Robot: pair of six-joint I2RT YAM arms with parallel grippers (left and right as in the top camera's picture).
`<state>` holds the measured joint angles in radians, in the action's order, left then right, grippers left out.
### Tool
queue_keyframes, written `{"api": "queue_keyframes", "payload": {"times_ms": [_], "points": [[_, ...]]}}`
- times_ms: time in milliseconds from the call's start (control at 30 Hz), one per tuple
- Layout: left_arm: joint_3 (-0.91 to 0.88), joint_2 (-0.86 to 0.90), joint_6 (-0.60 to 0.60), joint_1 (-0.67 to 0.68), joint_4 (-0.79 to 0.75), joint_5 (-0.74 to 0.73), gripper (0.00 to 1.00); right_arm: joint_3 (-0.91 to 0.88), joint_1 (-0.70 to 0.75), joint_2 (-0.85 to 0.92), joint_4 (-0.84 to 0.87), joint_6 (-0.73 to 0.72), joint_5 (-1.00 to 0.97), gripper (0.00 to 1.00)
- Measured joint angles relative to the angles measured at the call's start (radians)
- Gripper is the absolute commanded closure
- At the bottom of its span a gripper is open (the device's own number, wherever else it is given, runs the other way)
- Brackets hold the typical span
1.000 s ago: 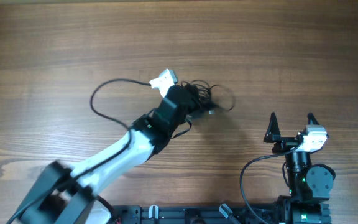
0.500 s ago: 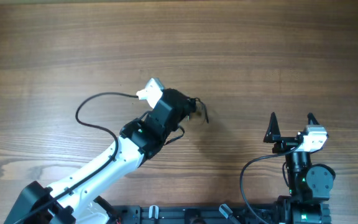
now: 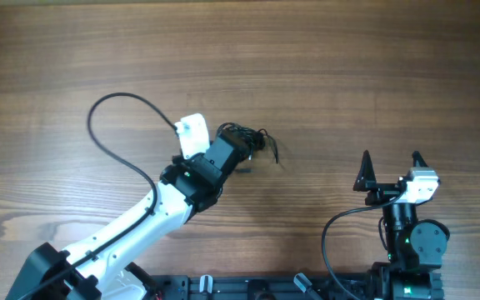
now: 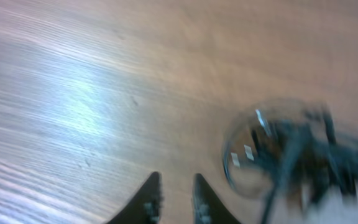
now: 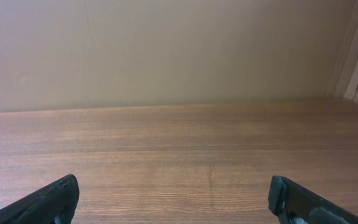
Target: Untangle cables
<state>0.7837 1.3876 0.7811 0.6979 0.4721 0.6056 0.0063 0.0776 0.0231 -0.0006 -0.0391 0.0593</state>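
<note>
Reaching out over the wooden tabletop [image 3: 348, 67] with my left arm, and my left tool [image 4: 174, 198] sits low over the wood. Its two dark fingertips [image 4: 151, 196] are parted by just a narrow slit with bare grain showing between them and nothing clamped there, so I call it released. The cables [image 3: 257, 138], a small black knotted bundle, lie right at the front of that tool in the overhead view, with one loose strand curling off to the right. From the wrist camera they show off to the right of my fingertips, blurred, a thin loop and a tangle of dark strands, apart from the tips. Whether any strand touches the tool's body, I cannot tell. Over on the other side, my right tool [image 3: 390, 169] hangs well apart from the bundle, back near my base, fingers spread wide with nothing between them, only bare wood ahead.
</note>
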Motion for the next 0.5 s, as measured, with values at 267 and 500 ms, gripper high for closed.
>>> {"api": "queue_keyframes", "payload": {"times_ms": [267, 500], "points": [[0.0, 0.0, 0.269, -0.126, -0.099, 0.027, 0.24, 0.0, 0.0, 0.0, 0.0, 0.0, 0.0, 0.0], [0.0, 0.0, 0.162, -0.132, -0.129, -0.387, 0.09, 0.0, 0.0, 0.0, 0.0, 0.0, 0.0, 0.0]]}}
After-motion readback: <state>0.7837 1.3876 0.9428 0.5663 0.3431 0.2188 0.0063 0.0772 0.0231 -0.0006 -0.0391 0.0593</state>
